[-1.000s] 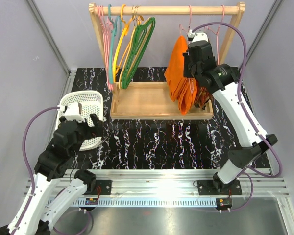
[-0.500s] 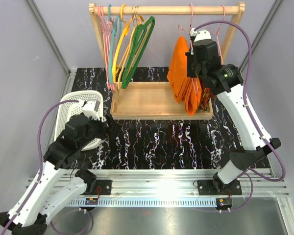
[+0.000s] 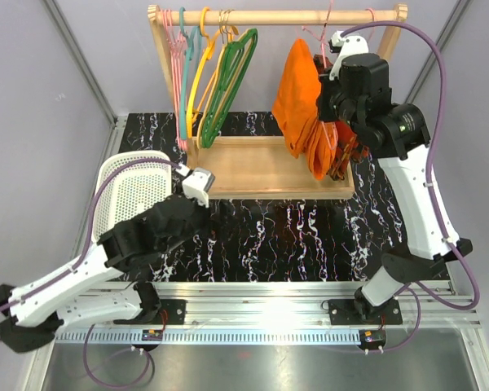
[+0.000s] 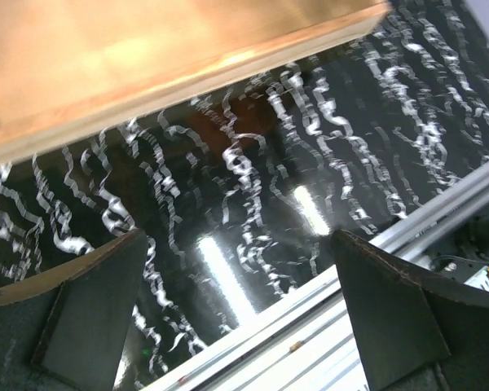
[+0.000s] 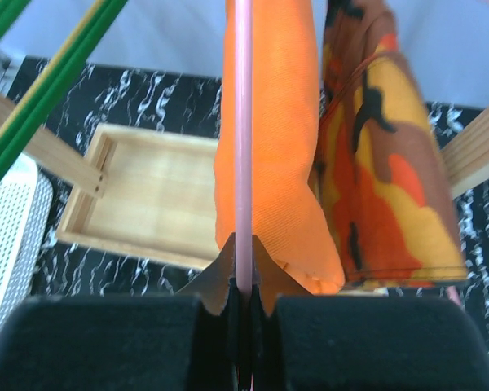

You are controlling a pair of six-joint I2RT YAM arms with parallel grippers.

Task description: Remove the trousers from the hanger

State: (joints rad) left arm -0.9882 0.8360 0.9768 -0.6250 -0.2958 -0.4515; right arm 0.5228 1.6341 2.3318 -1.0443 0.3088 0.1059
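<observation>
My right gripper (image 5: 243,281) is clenched on the hanger (image 5: 243,122). In the right wrist view the thin pink wire runs straight up from between my two closed fingertips. This hand is high at the far right of the scene, just under the wooden rail (image 3: 277,15) of the rack.

The trousers (image 3: 297,90) hang on that hanger. They are a plain orange fold draped over the wire and dropping towards the right end of the wooden tray (image 3: 244,167) that forms the rack's base. From my right wrist the orange cloth sits just to the right of the wire and touches it. The patterned garment (image 5: 383,187), in orange, red and brown, hangs directly to the right of the trousers, close against them.

My left gripper (image 4: 238,269) is released. Its two dark fingers stand wide apart with nothing between them, only the black marbled table (image 3: 269,236) below. This hand is well above the table, just near of the tray's left front corner, and the tray's pale near edge fills the top of the left wrist view. It is well apart from the trousers.

Behind my left arm stands the white basket (image 3: 134,183). The green hangers (image 3: 232,73) hang on the left half of the rail, alongside yellow, teal and pink ones.
</observation>
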